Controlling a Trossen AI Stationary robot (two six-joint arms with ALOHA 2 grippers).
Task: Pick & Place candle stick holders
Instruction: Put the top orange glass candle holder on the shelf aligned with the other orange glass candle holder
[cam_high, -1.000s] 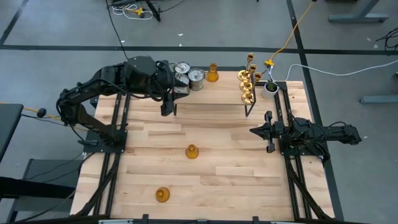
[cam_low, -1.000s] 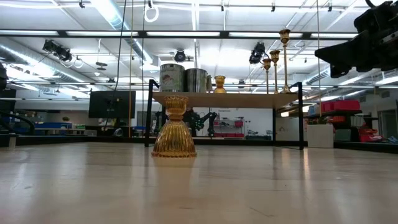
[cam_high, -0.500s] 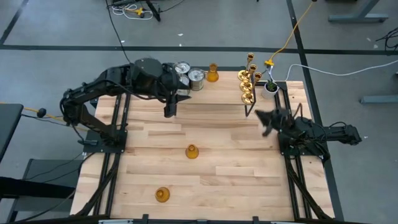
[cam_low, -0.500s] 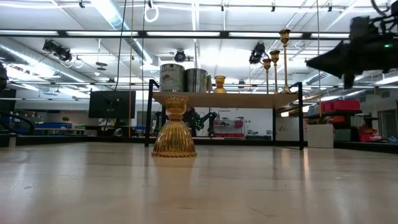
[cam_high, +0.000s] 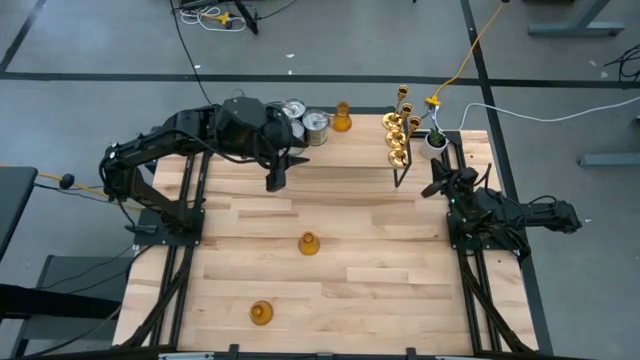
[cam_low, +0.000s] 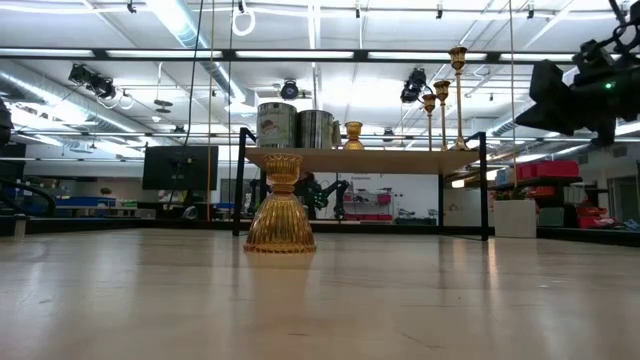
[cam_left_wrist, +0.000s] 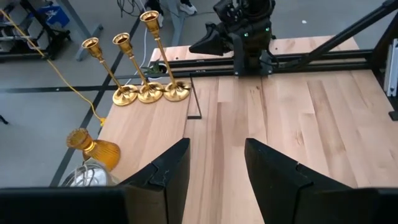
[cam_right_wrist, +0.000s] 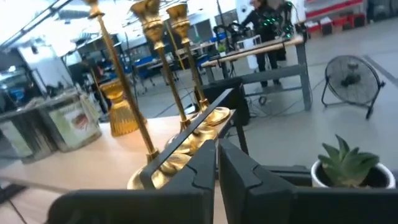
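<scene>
On a raised wooden shelf (cam_high: 340, 150) at the table's far side stand silvery tins, an amber holder (cam_high: 342, 118) and three brass holders (cam_high: 398, 130), all on their bases. Two more amber holders stand on the table, one at mid table (cam_high: 308, 243) and one near the front (cam_high: 261, 313). My left gripper (cam_left_wrist: 217, 177) hovers open over the shelf's left part, nothing between its fingers. My right gripper (cam_right_wrist: 216, 163) is shut and empty at the table's right, pointing at the brass holders (cam_right_wrist: 155, 74).
A small white pot with a green plant (cam_high: 436, 140) stands beside the brass holders at the far right. The shelf rests on a black frame (cam_low: 483, 185). Bare wood lies between the two arms.
My right gripper has swung round from pointing at the table's left edge toward the far edge and the brass holders, rolling as it turned. It has stayed shut. The holders have not moved.
</scene>
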